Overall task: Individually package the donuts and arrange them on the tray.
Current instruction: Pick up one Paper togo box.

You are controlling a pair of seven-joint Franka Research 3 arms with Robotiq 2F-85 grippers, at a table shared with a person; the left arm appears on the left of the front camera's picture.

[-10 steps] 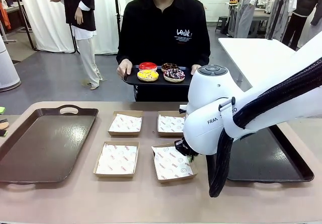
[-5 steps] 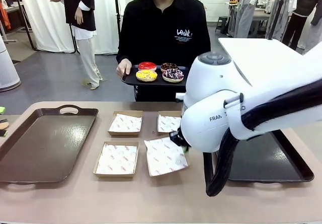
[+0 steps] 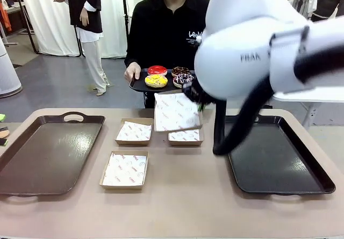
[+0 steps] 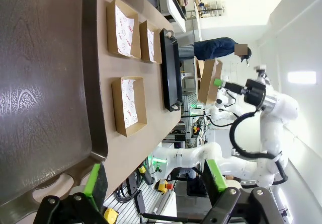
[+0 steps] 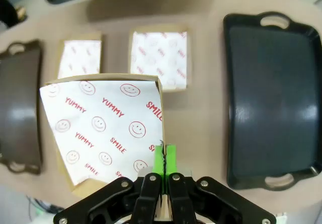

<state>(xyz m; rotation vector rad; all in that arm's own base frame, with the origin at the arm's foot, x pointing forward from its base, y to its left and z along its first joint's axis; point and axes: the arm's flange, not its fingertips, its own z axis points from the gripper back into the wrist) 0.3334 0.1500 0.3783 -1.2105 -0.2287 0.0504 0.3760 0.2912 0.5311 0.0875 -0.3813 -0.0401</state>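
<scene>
Front view: the right gripper (image 3: 201, 107) is clamped on the right rim of a brown cardboard box lined with white printed paper (image 3: 176, 111), held aloft and tilted, just near of the person's small black tray (image 3: 141, 84) bearing the four glazed ring donuts (image 3: 156, 80); level it before you offer it. Left wrist view: the left gripper (image 4: 153, 179) hangs, jaws apart, over a handled end of the large brown tray (image 4: 45, 83). Right wrist view: the pinch takes only the rim, so move slowly.

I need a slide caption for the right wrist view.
Right gripper shut on a paper-lined box above the table.
</scene>
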